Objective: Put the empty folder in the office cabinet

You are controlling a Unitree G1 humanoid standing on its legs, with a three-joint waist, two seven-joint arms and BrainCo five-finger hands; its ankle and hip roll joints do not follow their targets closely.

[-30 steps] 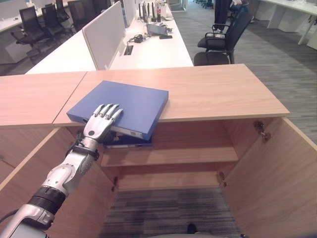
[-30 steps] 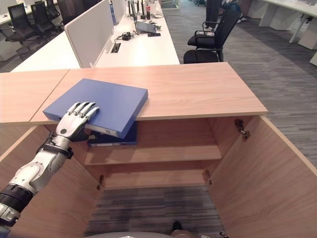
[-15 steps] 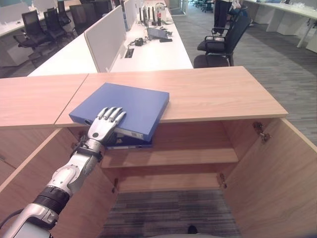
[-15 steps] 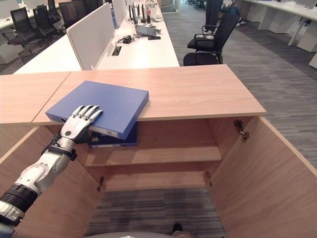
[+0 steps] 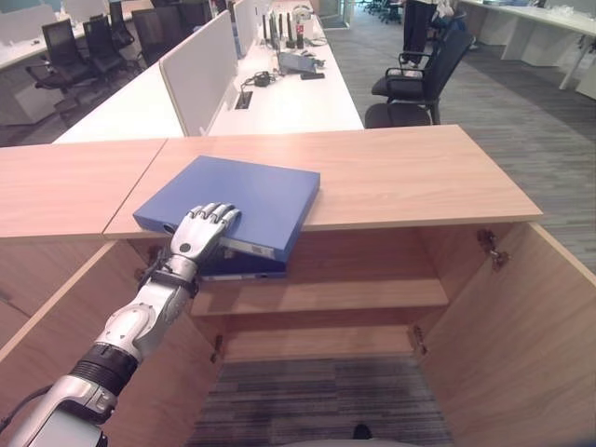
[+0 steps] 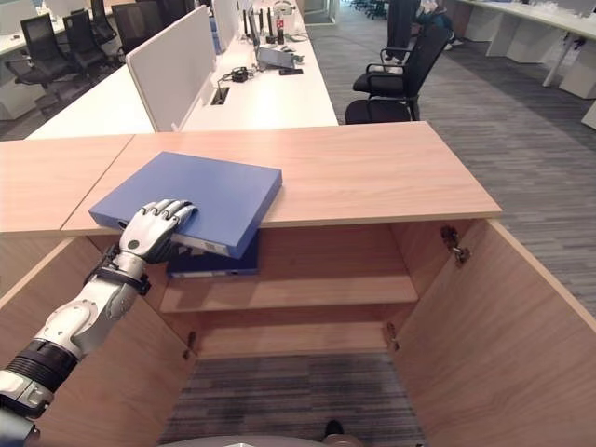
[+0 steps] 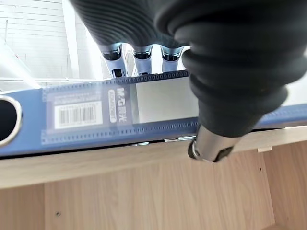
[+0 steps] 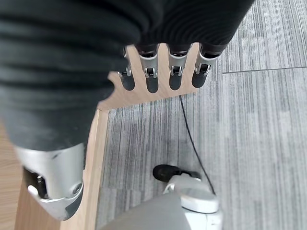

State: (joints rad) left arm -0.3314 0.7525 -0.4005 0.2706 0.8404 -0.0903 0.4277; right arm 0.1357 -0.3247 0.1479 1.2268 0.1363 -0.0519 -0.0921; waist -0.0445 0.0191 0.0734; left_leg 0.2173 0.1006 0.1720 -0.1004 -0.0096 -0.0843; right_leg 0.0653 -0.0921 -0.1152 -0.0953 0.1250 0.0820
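Centre-left of frame: our left hand [image 5: 198,233] clamped over near spine edge of blue folder [image 5: 244,194], fingers on top, thumb apparently beneath. Folder lay flat on cabinet top [image 5: 400,172], overhanging open shelf [image 5: 326,294]. Right hand [image 8: 163,72] hung relaxed, holding nothing.

Head cameras looking down, sharing the cabinet [image 5: 391,177], left wrist camera close against the folder [image 7: 96,115], right wrist camera facing the floor [image 8: 249,120]

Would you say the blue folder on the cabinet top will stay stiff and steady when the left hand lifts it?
The folder looks like a rigid board binder, so probably stiff. Its corner overhangs the cabinet top, so it may tip. The left hand grips one spine edge, so the far end could sag or swing.
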